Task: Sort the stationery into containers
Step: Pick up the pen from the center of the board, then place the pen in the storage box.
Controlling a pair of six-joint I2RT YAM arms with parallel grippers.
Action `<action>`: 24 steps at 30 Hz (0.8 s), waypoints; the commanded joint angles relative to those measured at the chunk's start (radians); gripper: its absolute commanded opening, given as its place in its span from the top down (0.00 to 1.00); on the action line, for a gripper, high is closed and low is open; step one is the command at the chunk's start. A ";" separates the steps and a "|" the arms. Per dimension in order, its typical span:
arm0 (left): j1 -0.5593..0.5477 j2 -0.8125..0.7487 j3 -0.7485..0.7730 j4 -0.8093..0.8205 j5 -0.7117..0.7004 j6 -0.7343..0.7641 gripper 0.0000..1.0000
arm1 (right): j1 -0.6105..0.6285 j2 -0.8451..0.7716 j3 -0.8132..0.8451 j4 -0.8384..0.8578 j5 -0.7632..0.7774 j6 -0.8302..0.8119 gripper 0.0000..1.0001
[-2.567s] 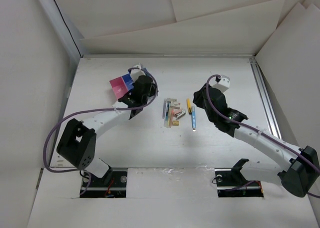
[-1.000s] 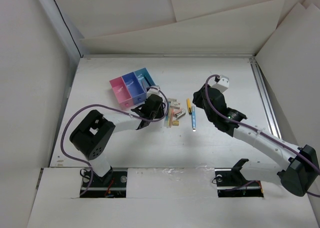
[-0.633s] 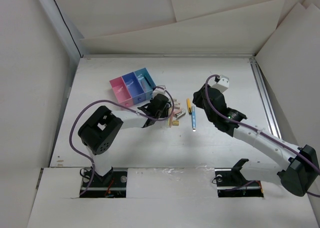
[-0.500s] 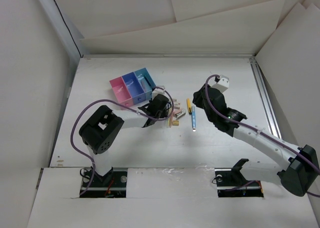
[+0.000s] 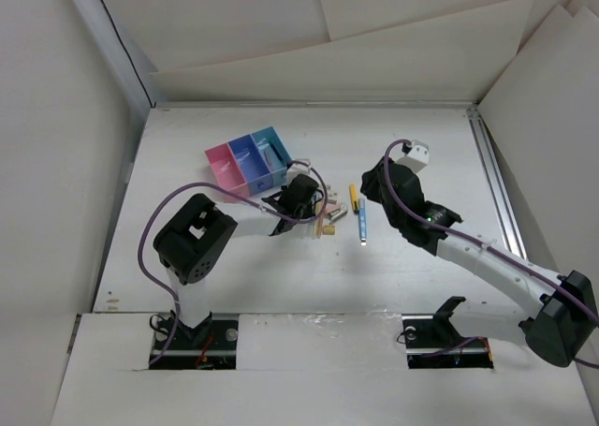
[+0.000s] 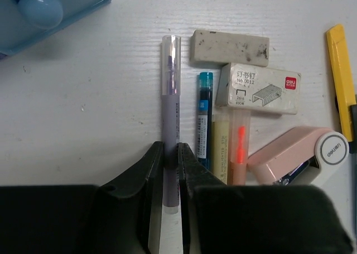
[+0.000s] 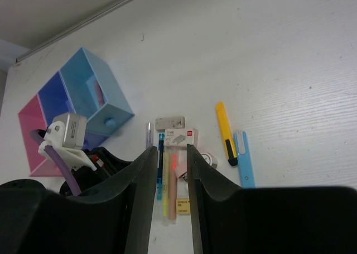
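Observation:
My left gripper [image 6: 170, 159] is shut on the lower end of a grey-purple pen [image 6: 170, 81], which lies flat on the table at the left edge of the stationery pile [image 5: 328, 211]. Beside the pen lie a blue pen [image 6: 203, 120], a yellow highlighter [image 6: 219, 148], an orange highlighter [image 6: 240, 148], a beige eraser [image 6: 230, 47], a staples box [image 6: 258, 88] and a pink stapler [image 6: 295, 153]. The joined containers, pink [image 5: 223, 164], dark blue [image 5: 247, 154] and light blue [image 5: 270, 148], stand just behind and left of the left gripper [image 5: 301, 197]. My right gripper [image 7: 169, 153] is open and empty, above the table right of the pile [image 5: 374, 184].
A yellow utility knife [image 5: 354, 198] and a light blue tool [image 5: 361, 225] lie right of the pile, below the right gripper. The light blue container's knobbed front [image 6: 39, 5] is near the pen's far end. White walls enclose the table [image 5: 421, 145].
My left arm has swung from the containers rightward to the pile and its jaws now grip the grey-purple pen. The right arm has not moved.

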 commanded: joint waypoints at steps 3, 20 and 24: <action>-0.002 -0.178 -0.027 -0.033 -0.007 -0.022 0.98 | 0.006 -0.010 0.015 0.040 0.006 -0.014 0.66; 0.264 -0.131 0.249 -0.054 -0.010 -0.130 0.95 | 0.006 0.001 0.015 0.040 -0.003 -0.014 0.66; 0.301 -0.066 0.302 -0.065 -0.010 -0.141 0.94 | 0.015 0.001 0.015 0.040 -0.003 -0.014 0.66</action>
